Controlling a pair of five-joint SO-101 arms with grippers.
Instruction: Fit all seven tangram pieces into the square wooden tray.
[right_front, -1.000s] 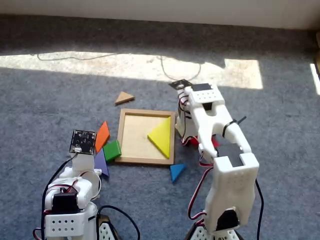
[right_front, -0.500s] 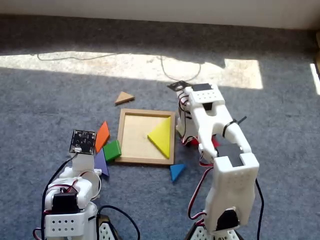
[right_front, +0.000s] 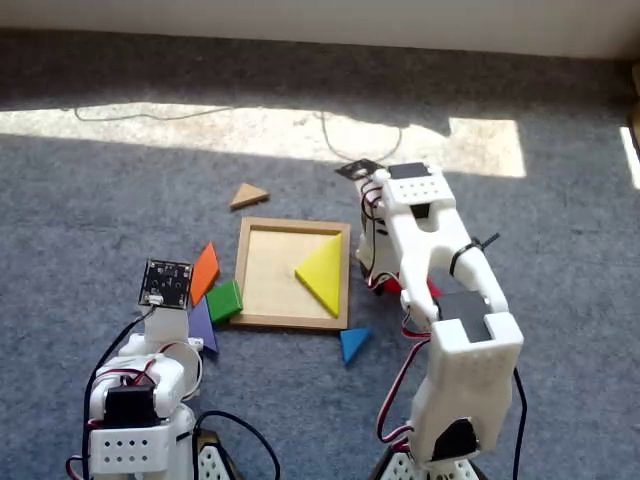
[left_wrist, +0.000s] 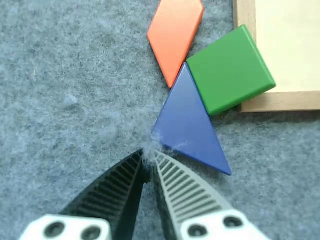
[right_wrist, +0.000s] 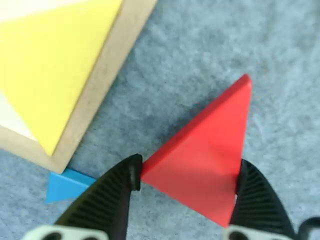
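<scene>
The right tool (right_wrist: 188, 168) is clamping the red triangle (right_wrist: 205, 162); the left tool (left_wrist: 148, 159), fingers together, is resting just beside the blue triangle (left_wrist: 190, 130).

Yellow triangle (right_front: 323, 272); red triangle (right_wrist: 202, 165); green square (left_wrist: 230, 70); orange parallelogram (left_wrist: 175, 31); grey carpet (right_front: 120, 200)

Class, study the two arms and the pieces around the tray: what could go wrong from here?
1. The right tool holds the red triangle with one finger at a sharp corner; it may pivot or slip out.
2. The tray rim lies close by; a low carry could catch it.
3. The left tool, shut, sits at the dark blue triangle, which touches the green square; a nudge would shift both.
</scene>
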